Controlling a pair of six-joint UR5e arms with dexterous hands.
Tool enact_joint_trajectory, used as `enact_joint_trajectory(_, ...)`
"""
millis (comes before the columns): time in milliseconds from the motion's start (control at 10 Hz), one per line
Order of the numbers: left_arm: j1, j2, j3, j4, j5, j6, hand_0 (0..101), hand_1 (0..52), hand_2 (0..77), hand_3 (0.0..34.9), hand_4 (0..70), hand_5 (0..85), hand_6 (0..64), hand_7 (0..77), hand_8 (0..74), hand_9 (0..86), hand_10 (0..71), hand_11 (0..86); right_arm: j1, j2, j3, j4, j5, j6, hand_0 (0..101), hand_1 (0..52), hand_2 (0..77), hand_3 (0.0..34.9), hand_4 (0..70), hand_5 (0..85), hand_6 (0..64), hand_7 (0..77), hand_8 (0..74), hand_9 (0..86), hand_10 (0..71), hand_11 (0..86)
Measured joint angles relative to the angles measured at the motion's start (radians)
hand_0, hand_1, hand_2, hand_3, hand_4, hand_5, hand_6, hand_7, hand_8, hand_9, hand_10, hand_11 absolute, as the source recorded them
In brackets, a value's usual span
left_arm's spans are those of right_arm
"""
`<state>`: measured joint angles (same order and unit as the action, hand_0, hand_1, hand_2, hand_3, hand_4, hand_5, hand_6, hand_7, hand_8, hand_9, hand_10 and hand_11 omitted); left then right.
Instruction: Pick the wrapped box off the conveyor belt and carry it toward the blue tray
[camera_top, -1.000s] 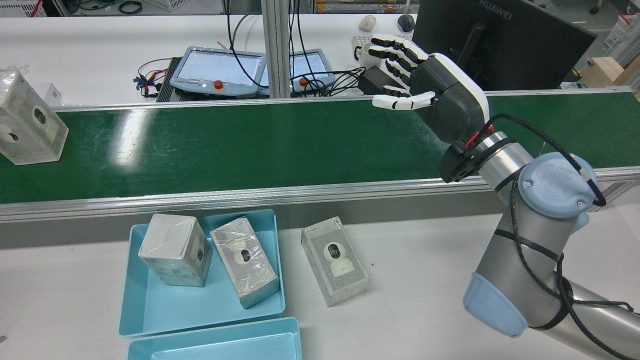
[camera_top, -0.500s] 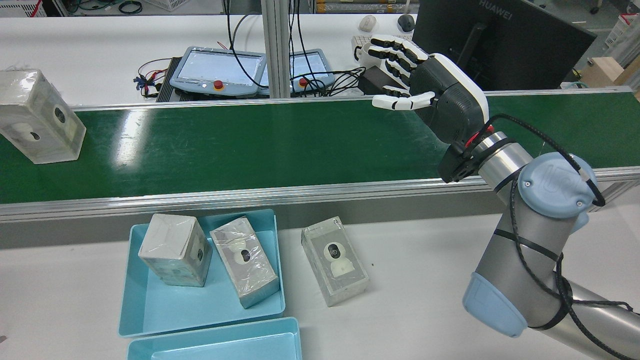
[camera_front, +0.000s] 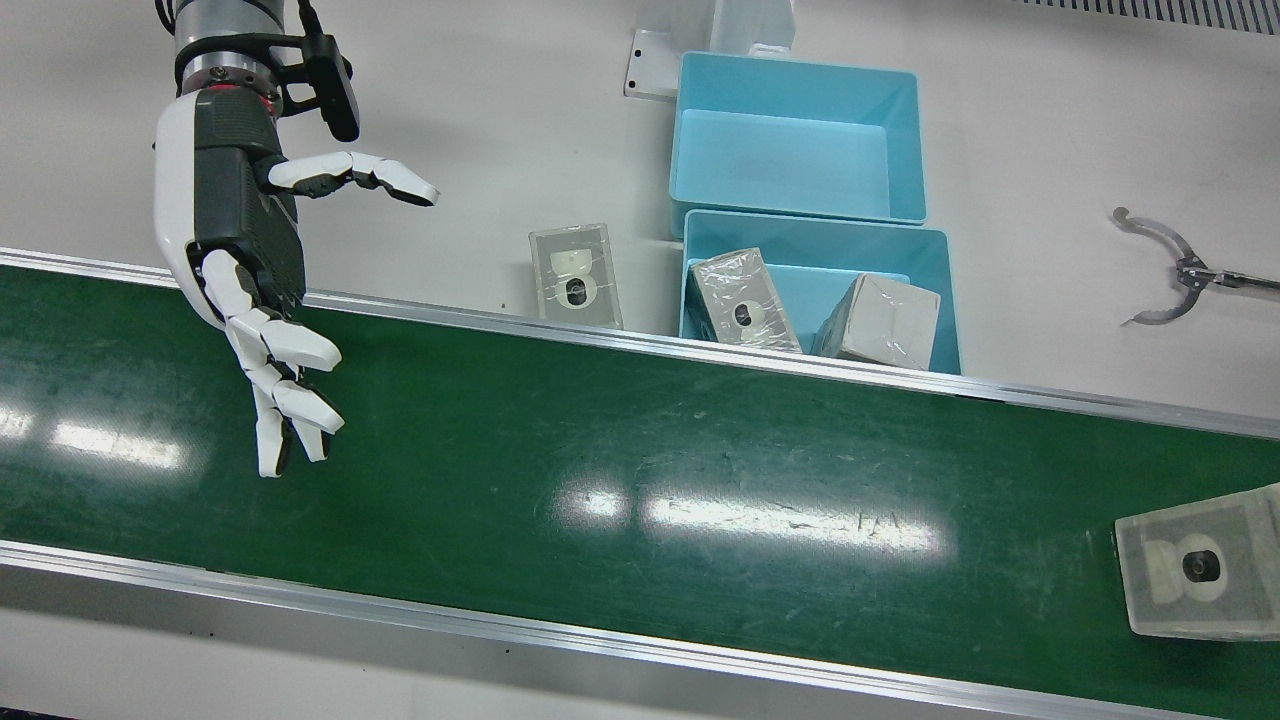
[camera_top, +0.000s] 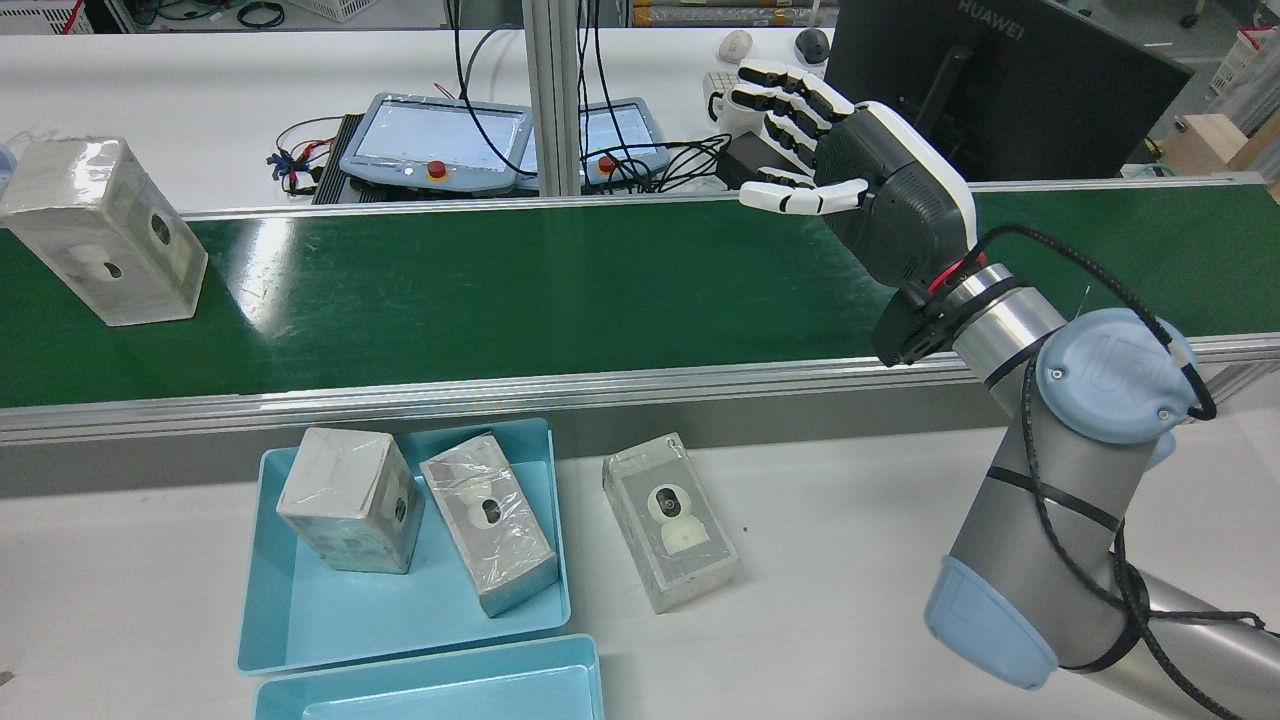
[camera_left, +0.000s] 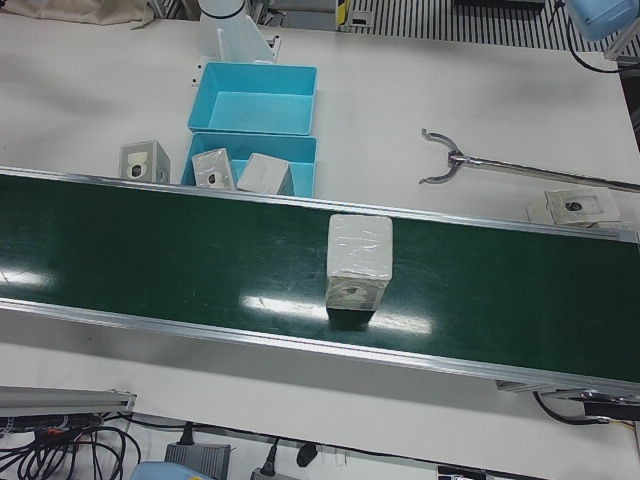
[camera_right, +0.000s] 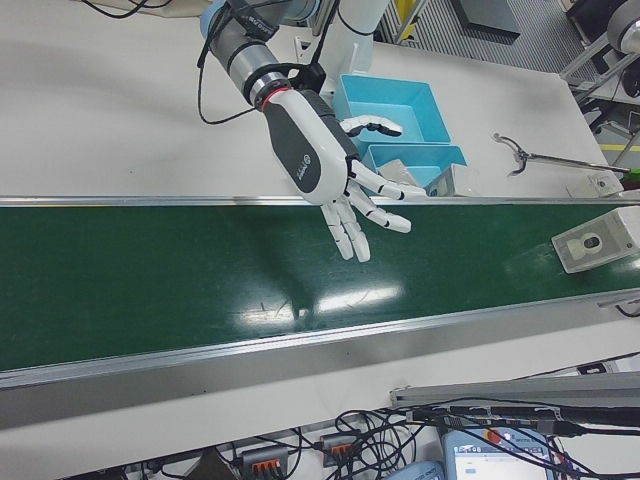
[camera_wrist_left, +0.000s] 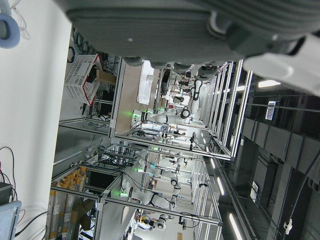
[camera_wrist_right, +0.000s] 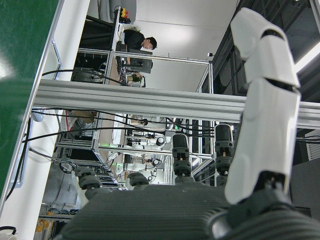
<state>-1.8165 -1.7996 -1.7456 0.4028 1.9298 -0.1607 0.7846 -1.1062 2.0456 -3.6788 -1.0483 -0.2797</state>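
Observation:
The wrapped box (camera_top: 105, 230) stands on the green conveyor belt (camera_top: 520, 290) at the far left of the rear view. It also shows in the front view (camera_front: 1195, 575), the left-front view (camera_left: 358, 262) and the right-front view (camera_right: 595, 240). My right hand (camera_top: 850, 170) is open and empty, fingers spread, above the belt's far edge, far to the right of the box; it also shows in the front view (camera_front: 250, 270) and the right-front view (camera_right: 330, 170). The blue tray (camera_top: 250, 560) holds two wrapped boxes. Only a bit of my left hand (camera_wrist_left: 175, 25) shows in its own view.
Another wrapped box (camera_top: 670, 520) lies on the table right of the tray. A second, empty blue tray (camera_top: 430, 690) sits nearer the robot. A grabber tool (camera_front: 1170, 280) lies on the table. Teach pendants (camera_top: 435, 135) and a monitor (camera_top: 1000, 80) stand beyond the belt.
The wrapped box has ridden the belt to the right in the rear view, fully into the frame. My right hand has lifted slightly and stays open.

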Motion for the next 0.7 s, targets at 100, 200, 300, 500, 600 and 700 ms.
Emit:
enact_joint_trajectory(100,0.0,0.0,0.0,0.0,0.0,0.0,0,0.0,1.1,0.0,0.0,0.5,0.5,0.5,0.5,0.0,0.5,0.0,-0.007,0.001,-0.005,0.001,0.011,0.006,45,14.7,24.0,30.1,13.1,21.3,0.0,20.2,0.0,2.2,4.4,7.1)
enact_joint_trajectory(200,0.0,0.0,0.0,0.0,0.0,0.0,0,0.0,0.5,0.0,0.5,0.5,0.5,0.5,0.5,0.0,0.5,0.0,-0.012,0.003,-0.011,0.003,0.019,0.009,45,14.7,24.0,30.1,13.1,21.3,0.0,20.2,0.0,2.2,4.4,7.1)
enact_joint_trajectory(300,0.0,0.0,0.0,0.0,0.0,0.0,0,0.0,1.1,0.0,0.5,0.5,0.0,0.5,0.5,0.0,0.5,0.0,-0.014,0.007,-0.02,0.006,0.023,0.011,45,14.7,23.5,30.1,13.1,21.3,0.0,20.2,0.0,2.2,4.4,7.6)
enact_joint_trajectory(500,0.0,0.0,0.0,0.0,0.0,0.0,0,0.0,0.5,0.0,0.0,0.5,0.0,0.5,0.5,0.0,0.5,0.0,-0.011,0.018,-0.035,0.008,0.023,0.008,45,14.7,24.0,30.2,13.1,21.3,0.0,20.2,0.0,2.2,4.4,7.6)
enact_joint_trajectory(600,0.0,0.0,0.0,0.0,0.0,0.0,0,0.0,0.5,0.0,0.0,0.5,0.0,0.5,0.5,0.0,0.5,0.0,-0.013,0.029,-0.046,0.007,0.018,0.005,45,14.7,22.9,30.1,14.7,22.4,0.0,20.2,0.0,2.2,3.8,6.5)
enact_joint_trajectory(700,0.0,0.0,0.0,0.0,0.0,0.0,0,0.0,1.1,0.0,0.0,0.5,0.0,0.5,0.0,0.5,0.5,0.0,-0.018,0.04,-0.059,0.007,0.014,0.002,45,11.5,16.9,30.2,14.7,21.8,0.0,19.6,0.0,2.2,3.8,6.0)
